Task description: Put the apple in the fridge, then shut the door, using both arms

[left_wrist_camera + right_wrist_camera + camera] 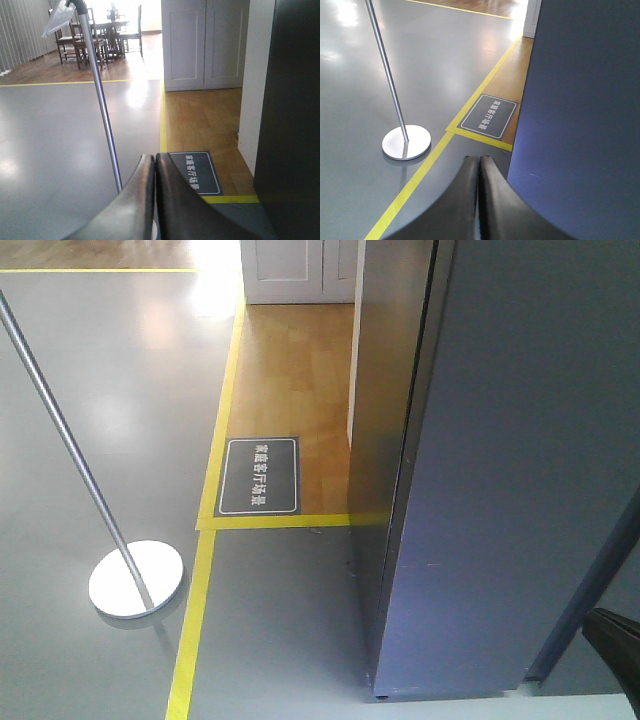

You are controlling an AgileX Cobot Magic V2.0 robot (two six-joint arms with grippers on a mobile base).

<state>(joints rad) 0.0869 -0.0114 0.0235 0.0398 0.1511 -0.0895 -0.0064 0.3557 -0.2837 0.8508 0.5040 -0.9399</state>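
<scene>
The fridge stands on the right, dark grey, and only its outside shows. Its broad flat door faces me, meeting the body along a dark seam; none of the white inside is in view. The apple is out of view in every frame. In the left wrist view my left gripper is shut with nothing between its fingers, and the fridge is off to its right. My right gripper is also shut and empty, hovering over the floor just left of the door panel. A black arm part shows at the bottom right corner.
A thin grey pole on a round base stands left of the fridge. Yellow floor tape and a dark floor sign lie between them. A slanted grey bar crosses the door. White cabinets stand behind.
</scene>
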